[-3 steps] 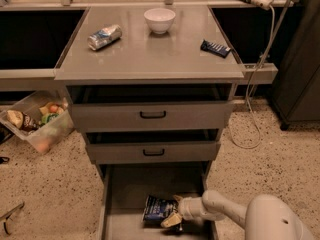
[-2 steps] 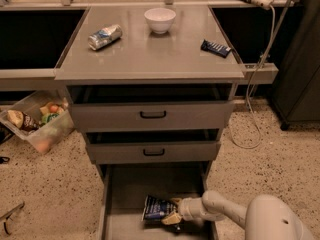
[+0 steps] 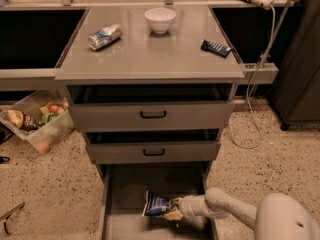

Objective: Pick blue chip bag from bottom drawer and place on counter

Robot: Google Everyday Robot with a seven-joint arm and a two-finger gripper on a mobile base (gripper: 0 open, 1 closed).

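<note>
One claw (image 3: 173, 214) grips the blue chip bag (image 3: 157, 204) by its right end.

maybe head-high, facing down; pincer (image 3: 173, 213) in bottom drawer (image 3: 150, 182)

glossy crinkly blue chip bag (image 3: 157, 204) beside smooth plastic hand (image 3: 174, 214) in matt metal bottom drawer (image 3: 150, 181).

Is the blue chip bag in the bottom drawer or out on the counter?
In the drawer: the crinkly dark-blue chip bag lies inside the deep grey bottom drawer, the claw at the bag's right end.
</note>
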